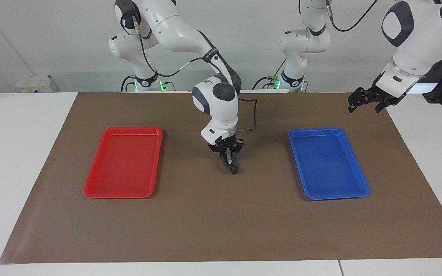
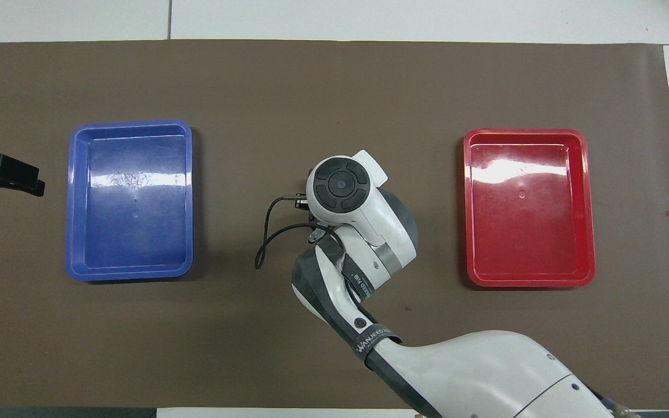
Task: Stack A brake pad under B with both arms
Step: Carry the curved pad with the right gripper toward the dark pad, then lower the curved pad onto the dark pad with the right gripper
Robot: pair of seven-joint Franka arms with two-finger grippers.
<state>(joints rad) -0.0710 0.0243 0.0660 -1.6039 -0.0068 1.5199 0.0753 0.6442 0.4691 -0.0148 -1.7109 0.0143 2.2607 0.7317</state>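
Note:
My right gripper hangs low over the middle of the brown mat, shut on B, a dark curved piece that points down from its fingertips. The A brake pad lies on the mat right under it; only its end farther from the robots shows past B. I cannot tell whether the two pieces touch. From overhead the right arm's wrist covers both pieces. My left gripper waits open and empty in the air over the mat's edge at the left arm's end, and the overhead view shows the left gripper beside the blue tray.
An empty red tray lies toward the right arm's end of the mat, an empty blue tray toward the left arm's end. The brown mat covers most of the white table. A black cable loops from the right wrist.

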